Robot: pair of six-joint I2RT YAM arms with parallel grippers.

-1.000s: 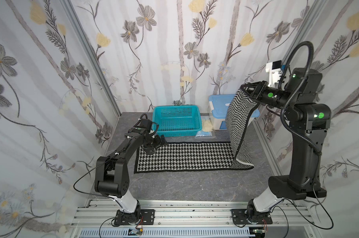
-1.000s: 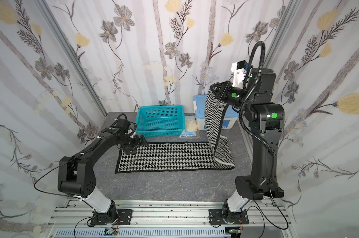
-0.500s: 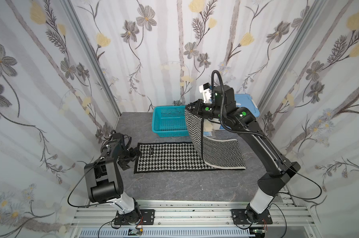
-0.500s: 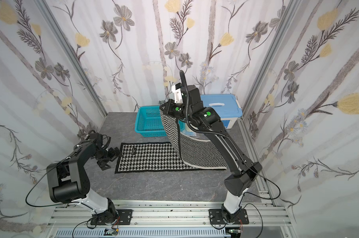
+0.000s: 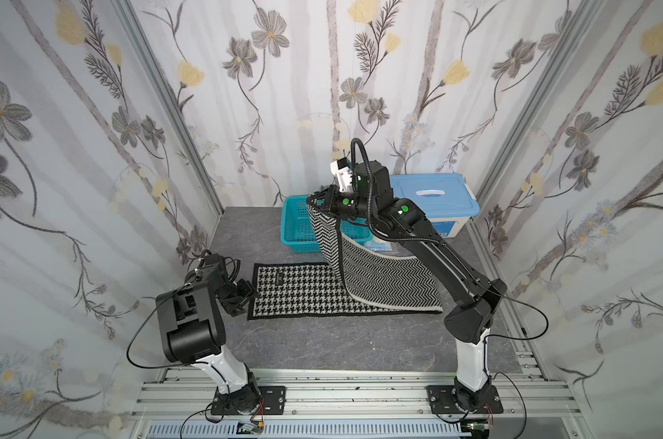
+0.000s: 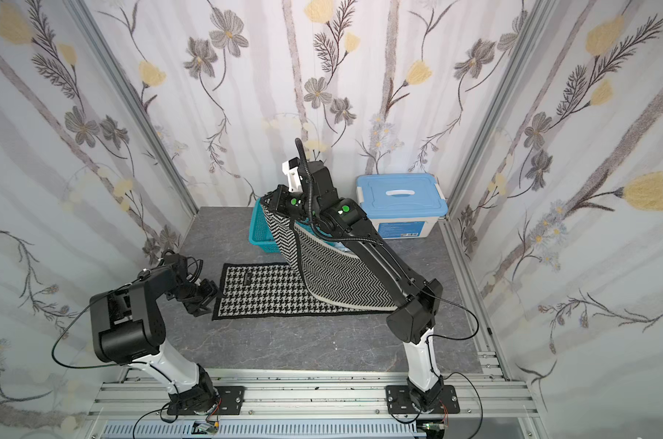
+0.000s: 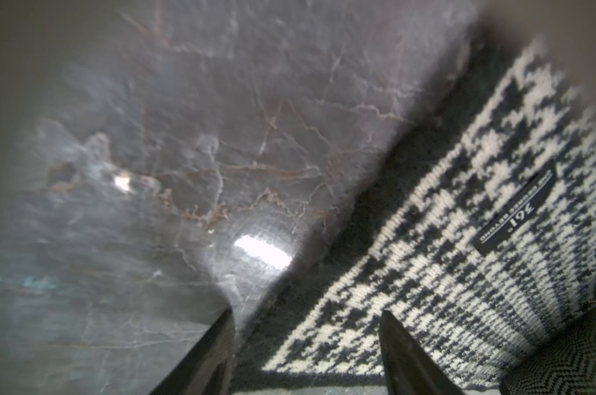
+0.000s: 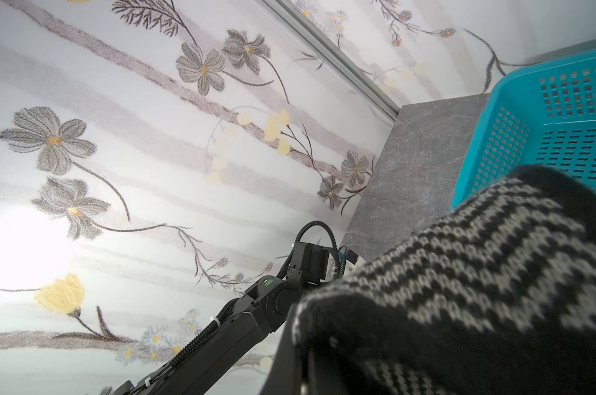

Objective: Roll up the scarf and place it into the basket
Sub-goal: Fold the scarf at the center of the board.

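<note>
The scarf [image 5: 303, 292] lies along the table with its houndstooth side up. Its right end is lifted and folded back, herringbone side out, in front of the teal basket [image 5: 295, 224]. My right gripper [image 5: 324, 201] is shut on that raised end above the basket's front rim; in the right wrist view the scarf [image 8: 477, 273] covers the jaws and the basket [image 8: 563, 102] lies behind. My left gripper [image 5: 246, 294] sits low at the scarf's left end. In the left wrist view it [image 7: 307, 328] is open, its fingers [image 7: 399, 349] astride the scarf's corner [image 7: 324, 342].
A white box with a light blue lid [image 5: 432, 197] stands at the back right beside the basket. Flowered curtain walls close in the table on three sides. A metal rail [image 5: 341, 387] with both arm bases runs along the front edge.
My right arm has swung left with the scarf's end, from the right wall to above the basket. My left arm has drawn back to the scarf's left end, and its jaws have narrowed.
</note>
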